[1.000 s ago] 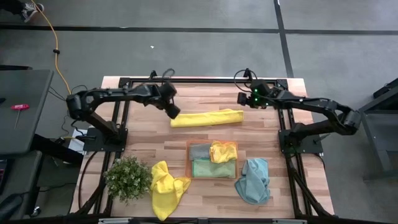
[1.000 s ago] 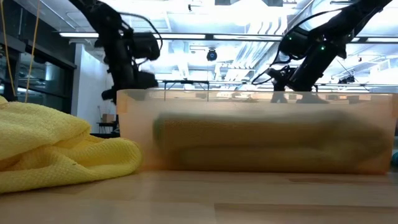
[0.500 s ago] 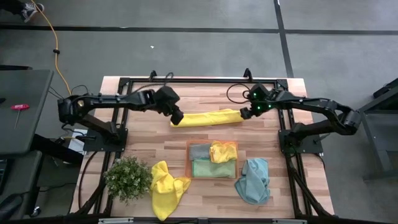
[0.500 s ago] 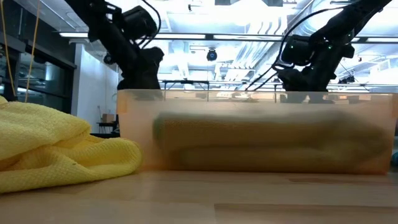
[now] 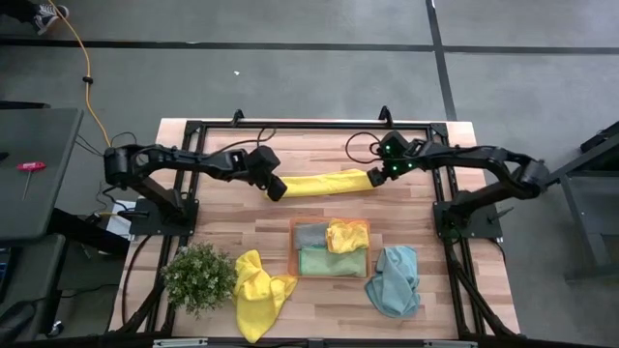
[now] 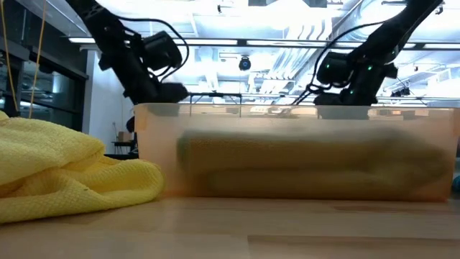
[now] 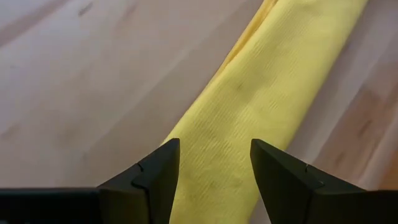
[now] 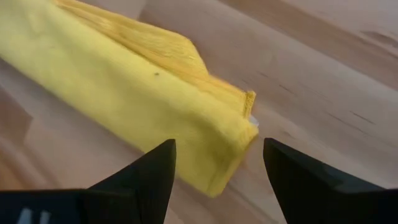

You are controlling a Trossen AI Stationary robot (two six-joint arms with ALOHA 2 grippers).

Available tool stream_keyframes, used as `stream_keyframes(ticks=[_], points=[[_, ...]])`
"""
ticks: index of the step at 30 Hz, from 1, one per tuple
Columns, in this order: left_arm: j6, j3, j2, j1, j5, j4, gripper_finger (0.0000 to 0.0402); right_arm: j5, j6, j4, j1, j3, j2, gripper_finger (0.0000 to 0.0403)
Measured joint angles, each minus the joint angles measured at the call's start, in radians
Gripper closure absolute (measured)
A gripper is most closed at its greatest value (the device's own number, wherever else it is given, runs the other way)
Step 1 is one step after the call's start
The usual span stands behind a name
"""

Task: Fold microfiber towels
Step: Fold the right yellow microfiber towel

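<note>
Both arms have dropped toward the long folded yellow towel (image 5: 322,183) lying across the back of the bench (image 5: 222,217). Left end effector (image 5: 277,190) sits at one end with its fingers (image 7: 152,176) spread open over the cloth; right end effector (image 5: 375,177) stands open at the other end, nothing gripped.

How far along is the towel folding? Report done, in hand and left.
Done: folded towels sit in the orange tray.
In hand: the long yellow towel lies folded into a strip, the left gripper and right gripper at its two ends, jaws open.
Left: the crumpled yellow towel and the blue towel are unfolded.
</note>
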Motion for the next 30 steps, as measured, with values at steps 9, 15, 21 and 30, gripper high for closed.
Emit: stream_keyframes(ticks=[9, 15, 21, 30], points=[[0.006, -0.024, 0.066, -0.004, -0.038, -0.002, 0.0216, 0.001, 0.003, 0.047, 0.010, 0.003, 0.117, 0.0169], [0.121, -0.023, 0.099, 0.005, -0.119, 0.003, 0.0216, 0.085, 0.083, 0.089, 0.067, 0.001, 0.129, 0.0197], [0.145, -0.022, 0.121, 0.023, -0.125, 0.027, 0.0216, 0.179, 0.177, 0.109, 0.139, 0.001, 0.132, 0.0281], [0.224, -0.025, 0.126, 0.023, -0.129, 0.094, 0.0216, 0.170, 0.299, 0.087, 0.186, 0.001, 0.133, 0.0393]])
